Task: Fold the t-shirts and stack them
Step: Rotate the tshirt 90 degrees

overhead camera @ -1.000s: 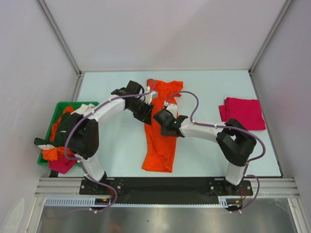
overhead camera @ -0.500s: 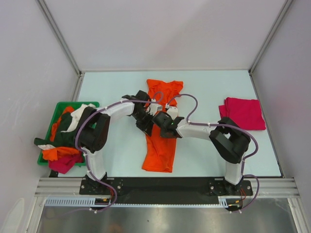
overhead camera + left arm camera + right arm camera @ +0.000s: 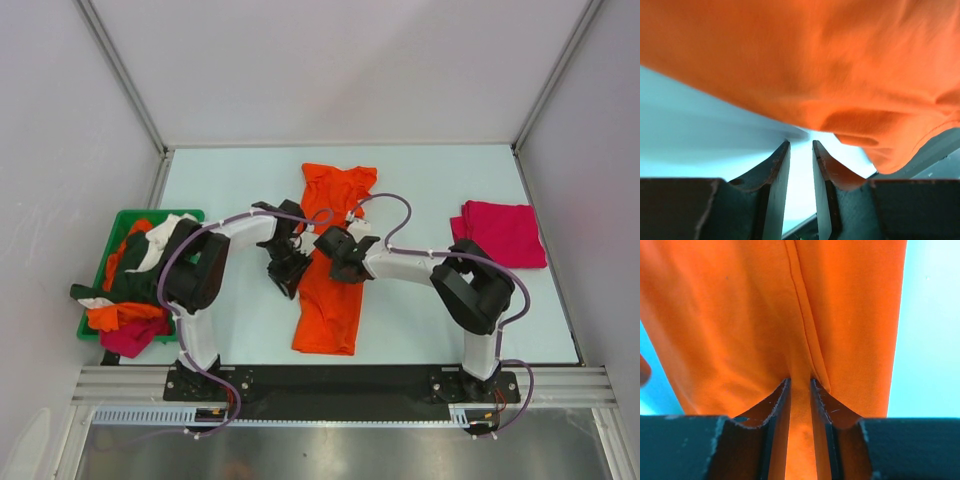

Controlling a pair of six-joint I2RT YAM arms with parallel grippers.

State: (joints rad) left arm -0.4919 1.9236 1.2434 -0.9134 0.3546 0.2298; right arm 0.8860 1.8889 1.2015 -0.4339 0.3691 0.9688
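1. While the right jaws stand slightly open over the orange t-shirt [image 3: 328, 310] beside its seam, with cloth lying beneath them, the left jaws stand narrowly parted. Bare bench [image 3: 240, 330] shows through their gap and nothing is in it.
2. That shirt lies on the bench to the right of the green bin [image 3: 128, 216], well apart from it. Its long axis runs from the near edge of the bench toward the far one.
3. The coming move turns on one relation: the shirt's bin-side edge sits just ahead of the left jaws' tips. In the left wrist view it seems to hang slightly clear of the bench. I judge that a short push away from the bin would bring that edge into the gap.
4. The left arm [image 3: 245, 225] is nearer that edge. The right arm [image 3: 410, 265] is over the shirt about mid-length, one step farther from the bin.
5. Counted:
   - one orange shirt laid out
   - one folded magenta t-shirt [image 3: 500, 232], the thing farthest from the bin
   - one heap of shirts [image 3: 130, 290] inside the bin, showing dark green, cream, orange and magenta cloth; how many garments it holds I cannot tell
   - one bin
   - two arms
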